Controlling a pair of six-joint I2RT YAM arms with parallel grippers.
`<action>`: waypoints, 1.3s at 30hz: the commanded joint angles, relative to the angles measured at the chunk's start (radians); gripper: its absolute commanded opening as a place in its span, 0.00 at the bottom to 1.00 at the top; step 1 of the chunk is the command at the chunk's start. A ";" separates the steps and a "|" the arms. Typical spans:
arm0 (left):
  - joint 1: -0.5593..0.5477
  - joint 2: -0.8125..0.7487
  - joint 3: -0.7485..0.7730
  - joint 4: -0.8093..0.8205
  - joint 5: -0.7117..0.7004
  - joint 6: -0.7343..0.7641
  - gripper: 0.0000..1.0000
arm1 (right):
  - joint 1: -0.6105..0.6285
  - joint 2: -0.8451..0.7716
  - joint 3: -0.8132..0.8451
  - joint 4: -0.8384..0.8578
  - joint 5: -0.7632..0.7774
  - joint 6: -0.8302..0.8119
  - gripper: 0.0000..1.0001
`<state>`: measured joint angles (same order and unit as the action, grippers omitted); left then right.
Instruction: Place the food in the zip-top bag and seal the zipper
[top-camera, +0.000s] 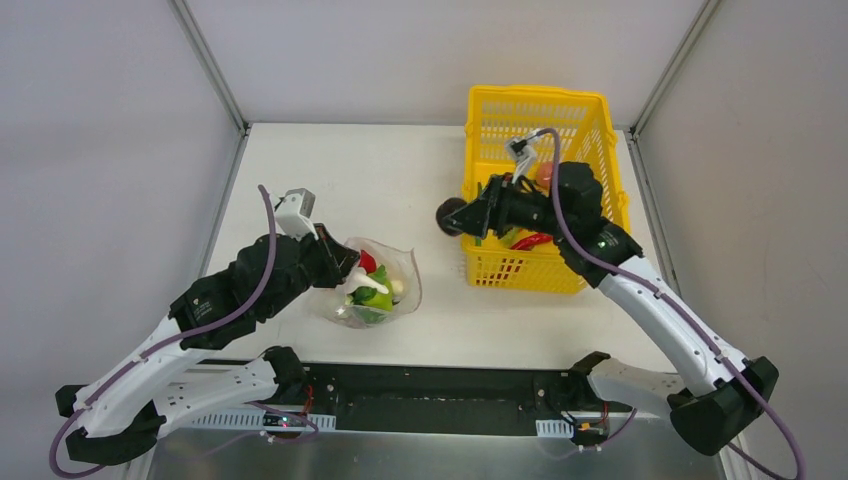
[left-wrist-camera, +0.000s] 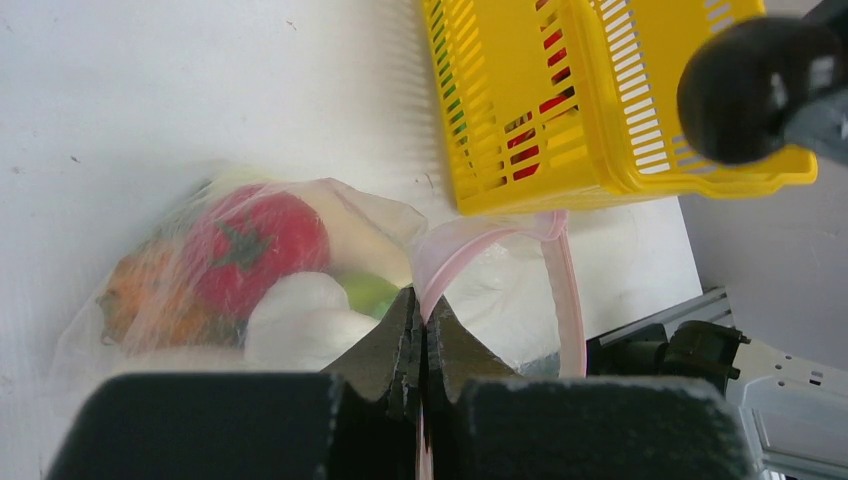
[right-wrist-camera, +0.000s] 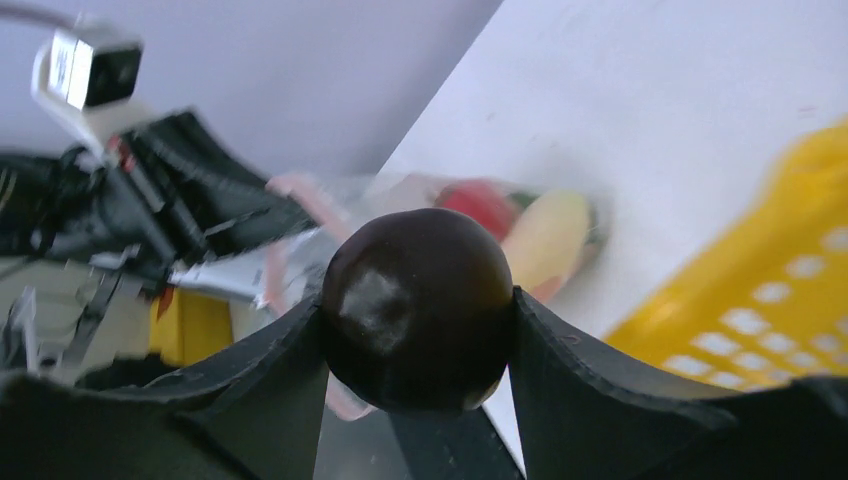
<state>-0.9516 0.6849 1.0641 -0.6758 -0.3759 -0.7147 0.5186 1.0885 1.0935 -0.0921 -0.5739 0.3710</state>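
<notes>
The clear zip-top bag (top-camera: 385, 290) lies on the white table, holding a red tomato-like piece (left-wrist-camera: 255, 245), a white radish (left-wrist-camera: 300, 320), green and orange pieces. My left gripper (left-wrist-camera: 424, 325) is shut on the pink zipper strip (left-wrist-camera: 565, 290) at the bag's mouth, holding it open. My right gripper (right-wrist-camera: 420, 300) is shut on a dark round food piece (right-wrist-camera: 418, 305), held in the air just left of the yellow basket (top-camera: 590, 120); it also shows in the top view (top-camera: 452, 216). The bag appears blurred beyond it in the right wrist view (right-wrist-camera: 300, 200).
The yellow slotted basket stands at the back right and holds a red pepper (top-camera: 530, 241) and other pieces. Walls close the table on the left, back and right. A black strip (top-camera: 430, 385) runs along the near edge.
</notes>
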 joint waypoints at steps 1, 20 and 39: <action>0.002 0.008 0.023 0.034 -0.010 0.003 0.00 | 0.190 -0.021 0.025 0.024 -0.019 -0.043 0.33; 0.002 0.067 0.088 0.029 0.044 -0.003 0.00 | 0.656 0.248 0.202 -0.144 0.617 -0.230 0.37; 0.003 0.051 0.103 0.094 0.065 -0.022 0.00 | 0.716 0.308 0.142 0.130 0.741 -0.397 0.56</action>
<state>-0.9485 0.7395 1.1202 -0.6701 -0.3222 -0.7242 1.2095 1.3766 1.2453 -0.0734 0.1730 0.0338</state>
